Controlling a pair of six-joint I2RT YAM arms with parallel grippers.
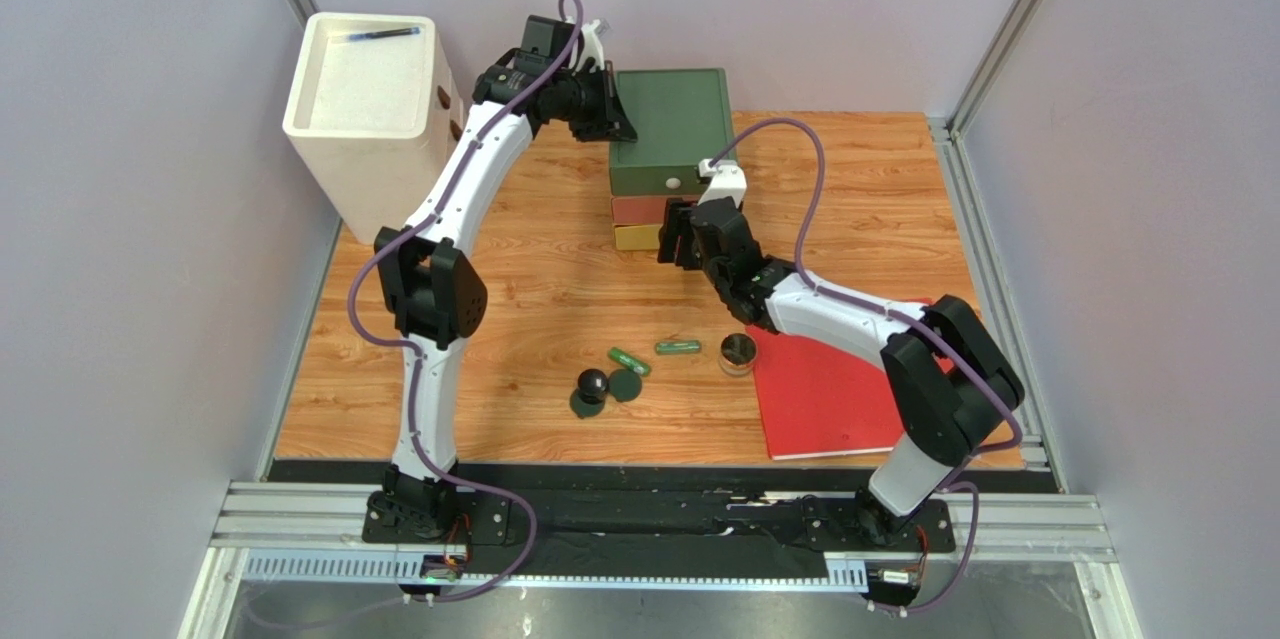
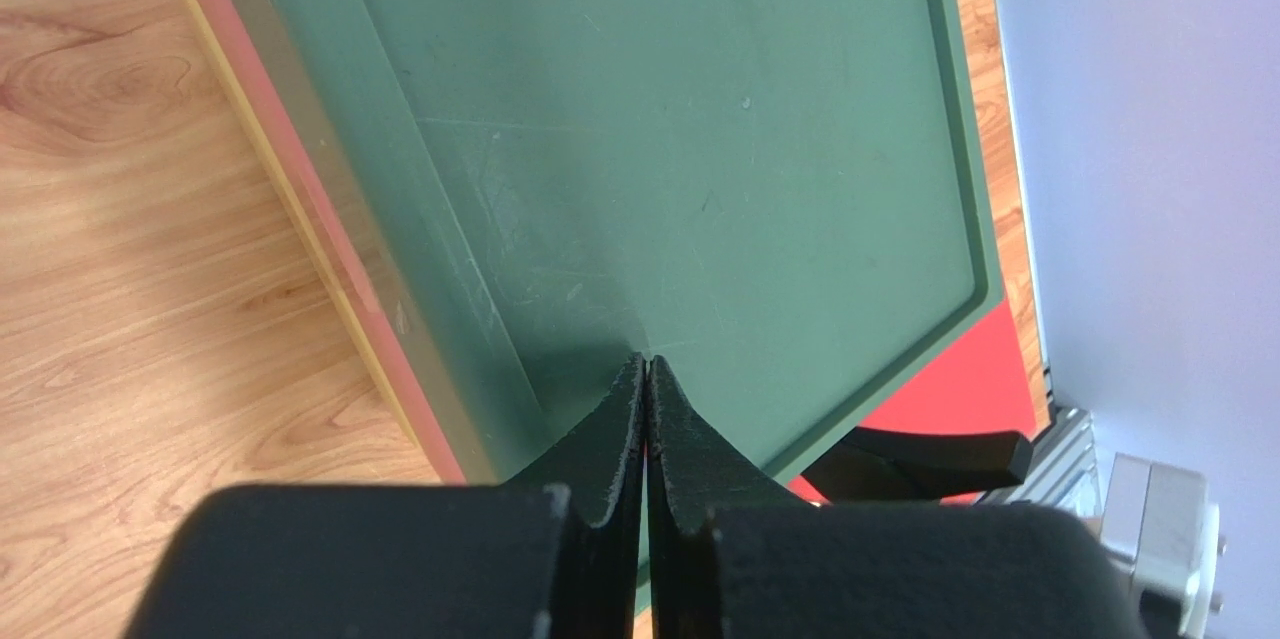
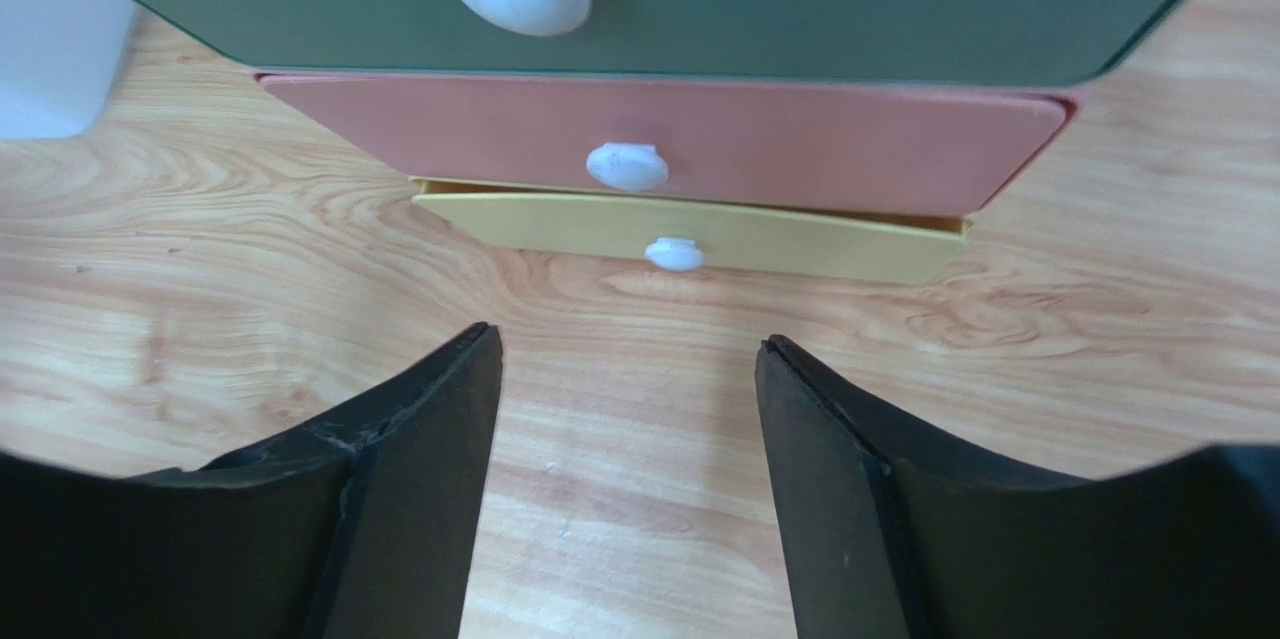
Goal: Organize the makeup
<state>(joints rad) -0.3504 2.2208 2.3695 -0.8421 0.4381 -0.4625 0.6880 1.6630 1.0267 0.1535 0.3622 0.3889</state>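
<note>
The makeup lies loose on the wooden table in the top view: two slim green tubes (image 1: 630, 362) (image 1: 678, 347), a black ball-shaped piece (image 1: 592, 384), a dark green compact (image 1: 625, 386) and a round jar (image 1: 736, 354). My left gripper (image 1: 613, 111) (image 2: 646, 365) is shut with nothing in it, its tips resting on the green top (image 2: 676, 144) of the small drawer unit (image 1: 672, 129). My right gripper (image 1: 673, 237) (image 3: 628, 347) stands open and empty well above the table. It faces the red drawer (image 3: 781, 144) and the yellow drawer (image 3: 781, 237) with their white knobs.
A tall white drawer unit with a dark pen-like item on top stands at the back left. A flat red book (image 1: 834, 392) lies under the right arm at the front right. The yellow bottom drawer sits slightly ajar. Frame posts and walls border the table.
</note>
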